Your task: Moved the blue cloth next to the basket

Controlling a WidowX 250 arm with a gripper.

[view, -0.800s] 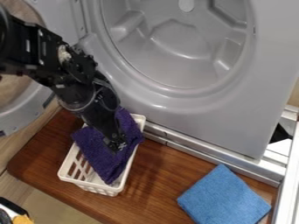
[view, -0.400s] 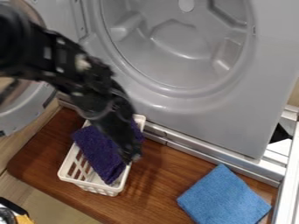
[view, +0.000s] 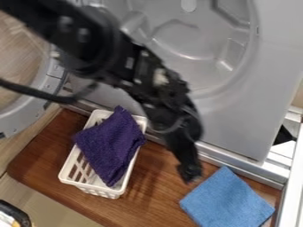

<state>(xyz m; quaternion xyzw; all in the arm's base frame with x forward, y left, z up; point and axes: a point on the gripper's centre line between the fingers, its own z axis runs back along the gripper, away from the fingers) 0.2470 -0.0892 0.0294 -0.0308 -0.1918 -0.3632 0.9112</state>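
The black gripper (view: pixel 189 174) hangs over the wooden board, just off the upper left edge of the blue cloth, holding nothing that I can make out. The blue cloth (view: pixel 227 200) lies flat on the board at the lower right, some way right of the basket. The white basket (view: pixel 70 172) stands on the left part of the board, with a purple cloth (view: pixel 109 144) draped in it and over its rim.
A grey machine front with a round opening (view: pixel 237 106) rises behind the wooden board (view: pixel 155 195). Its round door (view: pixel 50 88) stands open at the left. A metal rail (view: pixel 239 162) runs along the board's back edge.
The arm has swung right, from over the basket to beside the blue cloth. The purple cloth has stayed in the basket, and the blue cloth has not moved.
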